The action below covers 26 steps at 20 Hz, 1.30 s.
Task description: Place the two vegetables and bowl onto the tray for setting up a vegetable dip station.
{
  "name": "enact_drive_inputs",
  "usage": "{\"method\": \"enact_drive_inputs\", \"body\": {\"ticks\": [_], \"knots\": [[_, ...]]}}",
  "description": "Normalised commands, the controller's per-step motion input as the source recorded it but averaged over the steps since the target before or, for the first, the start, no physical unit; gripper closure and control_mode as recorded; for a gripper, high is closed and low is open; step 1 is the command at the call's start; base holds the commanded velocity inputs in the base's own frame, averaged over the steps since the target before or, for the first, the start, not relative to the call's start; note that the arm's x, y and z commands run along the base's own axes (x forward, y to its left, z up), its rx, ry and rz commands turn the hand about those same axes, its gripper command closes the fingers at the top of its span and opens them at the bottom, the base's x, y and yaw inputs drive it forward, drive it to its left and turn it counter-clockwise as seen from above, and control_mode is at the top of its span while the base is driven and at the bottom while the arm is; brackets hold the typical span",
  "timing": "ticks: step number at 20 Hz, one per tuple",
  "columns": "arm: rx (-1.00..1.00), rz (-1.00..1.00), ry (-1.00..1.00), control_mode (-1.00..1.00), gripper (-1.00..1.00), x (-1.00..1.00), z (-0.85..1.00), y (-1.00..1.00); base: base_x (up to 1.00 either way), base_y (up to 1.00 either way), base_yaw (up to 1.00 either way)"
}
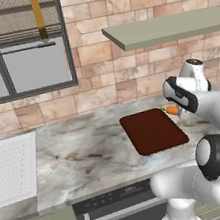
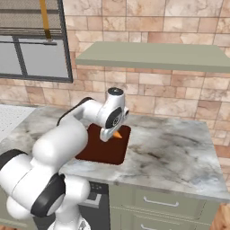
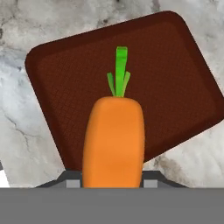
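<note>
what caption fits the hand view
Gripper holds the carrot above the empty tray on the marble counter.

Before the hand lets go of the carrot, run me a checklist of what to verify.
1. Carrot held in the hand: ok.
2. Hand above the tray, not the counter: ok in the hand view.
3. Tray surface bare where the carrot would land: ok.
4. Tray flat on the counter: ok.
5. Height of the carrot over the tray: cannot tell.
6. Bowl and second vegetable located: cannot tell.
</note>
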Motion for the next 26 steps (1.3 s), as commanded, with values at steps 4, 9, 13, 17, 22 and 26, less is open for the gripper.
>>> {"method": "enact_drive_inputs", "body": {"ticks": [4, 9, 13, 17, 22, 26], "knots": [[-0.05, 0.2, 0.0, -1.0, 1.0, 0.37, 0.0, 0.54, 0.0, 0.0, 0.0], [-0.04, 0.11, 0.0, -1.0, 1.0, 0.48, 0.0, 0.31, 0.0, 0.0, 0.0], [-0.02, 0.08, 0.0, -1.0, 1.0, 0.51, 0.0, 0.11, 0.0, 0.0, 0.0], [-0.02, 0.07, 0.0, -1.0, 1.0, 0.51, -0.07, 0.04, 0.0, 0.0, 0.0], [-0.05, 0.05, 0.0, -1.0, 1.0, 0.43, -0.27, 0.15, 0.0, 0.0, 0.0], [-0.02, 0.05, 0.0, -1.0, 1.0, 0.3, -0.2, 0.01, 0.0, 0.0, 0.0]]}}
